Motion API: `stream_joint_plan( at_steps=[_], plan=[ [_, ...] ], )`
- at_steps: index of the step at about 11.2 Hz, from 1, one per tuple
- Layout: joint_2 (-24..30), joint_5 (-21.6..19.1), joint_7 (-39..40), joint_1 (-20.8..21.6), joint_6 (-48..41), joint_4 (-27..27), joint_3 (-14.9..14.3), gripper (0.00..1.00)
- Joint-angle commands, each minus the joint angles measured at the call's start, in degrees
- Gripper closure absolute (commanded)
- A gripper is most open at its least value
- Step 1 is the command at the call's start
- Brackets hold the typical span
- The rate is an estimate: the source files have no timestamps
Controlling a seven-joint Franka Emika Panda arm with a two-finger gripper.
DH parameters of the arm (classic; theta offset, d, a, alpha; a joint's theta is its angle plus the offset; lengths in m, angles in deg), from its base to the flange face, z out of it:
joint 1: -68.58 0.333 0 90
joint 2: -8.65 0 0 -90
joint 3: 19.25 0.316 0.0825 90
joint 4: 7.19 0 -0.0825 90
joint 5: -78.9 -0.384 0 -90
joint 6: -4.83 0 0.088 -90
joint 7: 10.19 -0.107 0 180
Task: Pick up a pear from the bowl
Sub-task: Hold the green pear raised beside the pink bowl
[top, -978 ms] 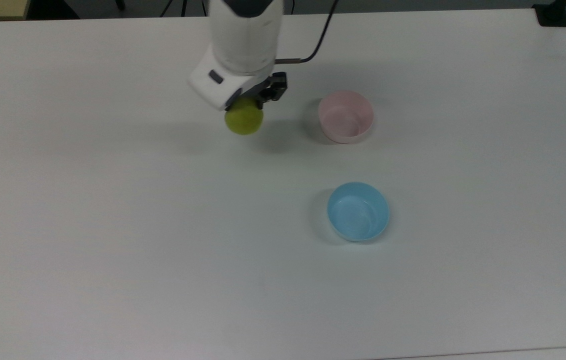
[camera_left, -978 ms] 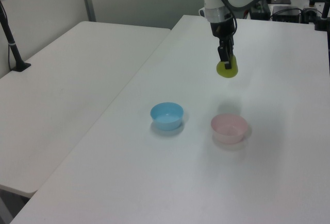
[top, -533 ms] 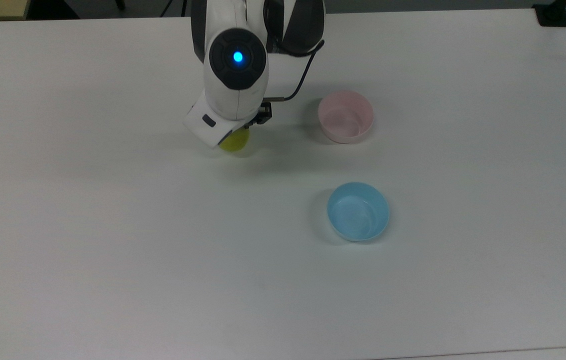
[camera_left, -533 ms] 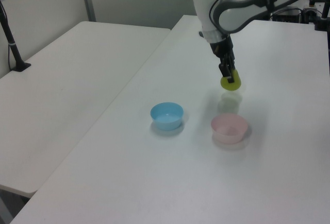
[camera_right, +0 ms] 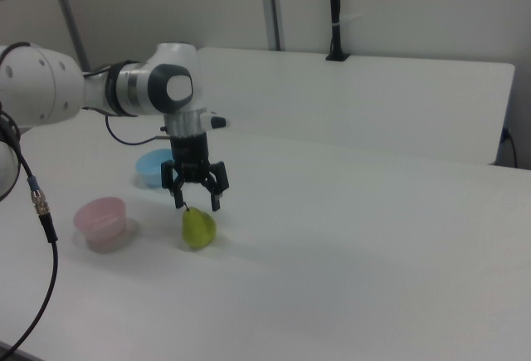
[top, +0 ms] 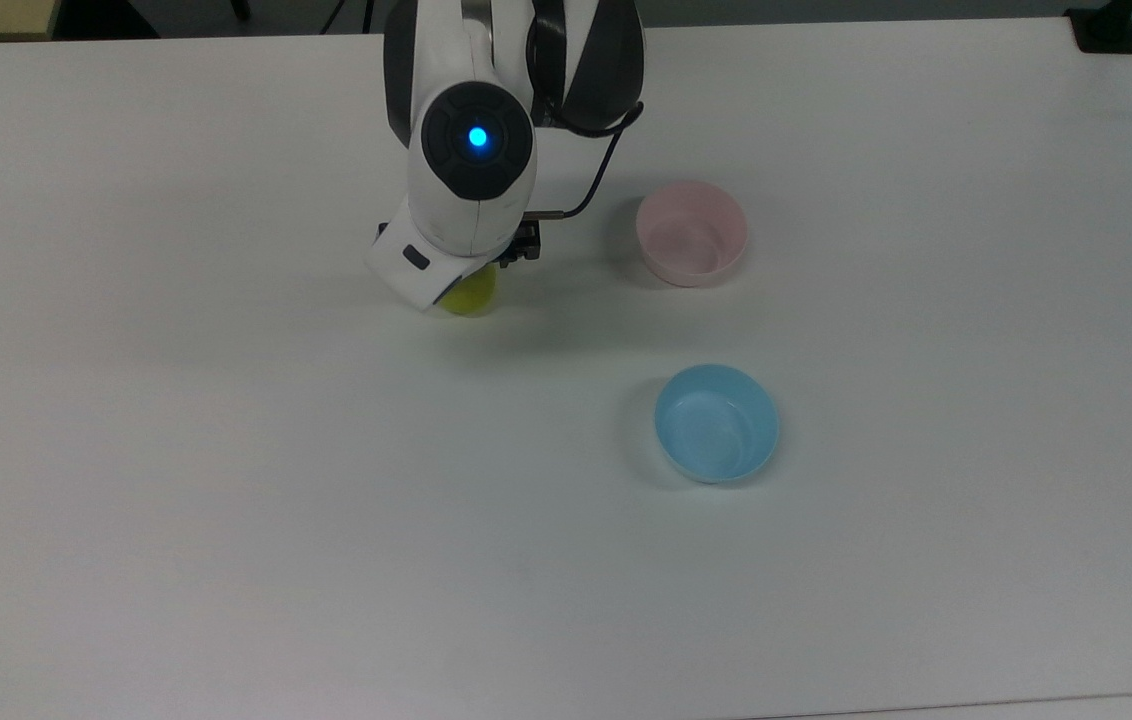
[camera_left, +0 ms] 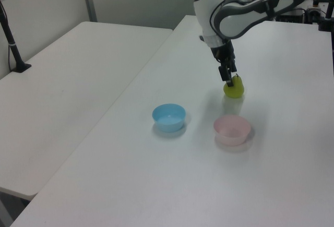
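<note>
Pear (camera_right: 198, 228) upright on table (top: 226, 500), out of pink bowl (top: 692, 233), gripper (camera_right: 196, 201) just above with fingers spread wide, holding nothing; likely light, smooth, rounded, apt to roll, so best pinched across wide belly.

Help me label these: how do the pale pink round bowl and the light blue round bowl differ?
The pale pink round bowl is slightly smaller than the light blue round bowl. The pink one sits nearer the yellow-green pear; the blue one lies farther off. Both are upright, empty, on the white table.
</note>
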Motion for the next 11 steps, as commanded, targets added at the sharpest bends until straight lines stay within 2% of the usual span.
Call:
stream_joint_plan(
  at_steps=[1, 3, 5, 6, 8, 11],
  plan=[
    [9.2, -0.1, -0.7, -0.2, -0.7, -0.9, -0.4, 0.0],
    [13.3, -0.2, -4.2, -0.3, -3.9, -0.3, -0.5, 0.0],
    [14.8, -0.6, -4.5, -0.7, -7.0, 1.3, -0.5, 0.0],
    [16.1, -2.1, -4.7, -1.1, -8.2, 1.6, -0.5, 0.0],
    [17.5, -2.8, -7.9, -1.2, -9.2, 1.7, -0.5, 0.0],
    [18.1, -2.8, -8.5, -1.7, -9.1, 1.7, -0.5, 0.0]
  ],
)
